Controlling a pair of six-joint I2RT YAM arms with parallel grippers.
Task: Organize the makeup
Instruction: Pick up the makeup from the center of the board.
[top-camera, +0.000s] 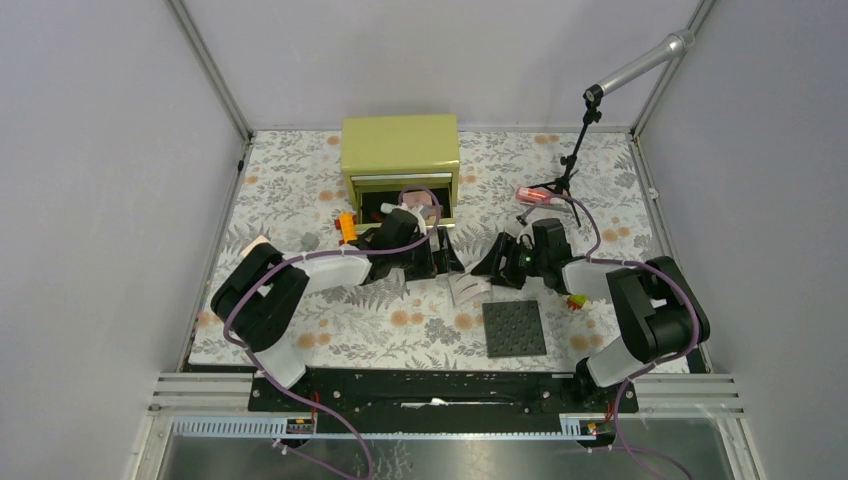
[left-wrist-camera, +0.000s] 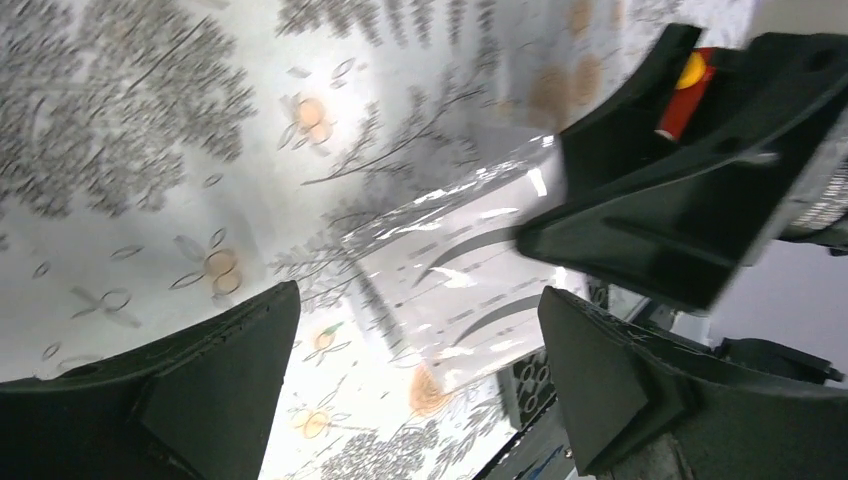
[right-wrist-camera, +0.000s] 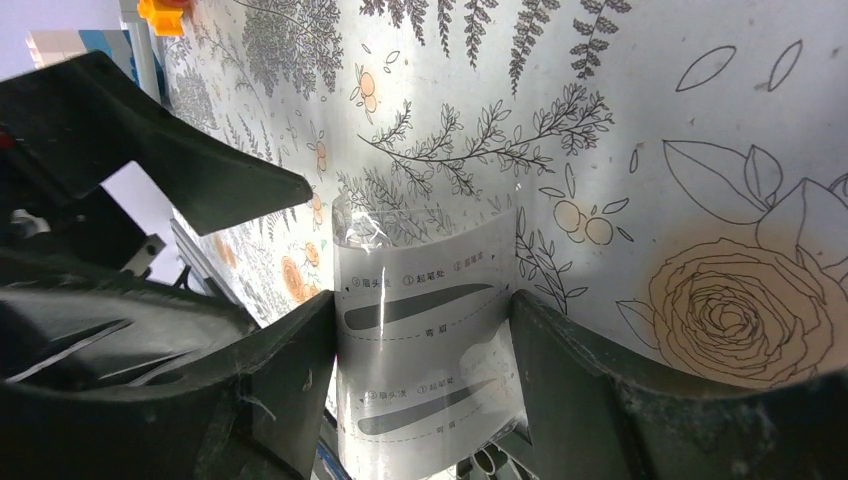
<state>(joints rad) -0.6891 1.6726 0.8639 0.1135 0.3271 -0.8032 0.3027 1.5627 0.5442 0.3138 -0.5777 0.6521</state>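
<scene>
**Two-arm approach to a flat cosmetic packet.** The clear plastic packet holding a white card printed with dark brow shapes (right-wrist-camera: 430, 350) lies flat on the floral-printed table cover (top-camera: 300, 180), between the two arms and just behind the dark grey studded square plate (top-camera: 515, 328). Being thin and flush with the cover, it probably gives no face to pinch from above, which would explain why the right gripper (right-wrist-camera: 422, 300) comes in low and takes it edge-on.

In the right wrist view the jaws stand part-way open, one at each long edge of the packet. The edges appear to meet the inner faces, and the far end of the plastic bows slightly. Whether the packet is truly clamped cannot be told.

The left gripper (left-wrist-camera: 418, 295) faces it from the opposite side with jaws spread wide, empty and touching nothing, seemingly placed to steady or receive the packet.

Behind stands the yellow-green box (top-camera: 400, 145) with its drawer (top-camera: 400, 205) pulled out, the likely destination. A pink-red tube (top-camera: 535, 194) lies well apart, to the right.
</scene>
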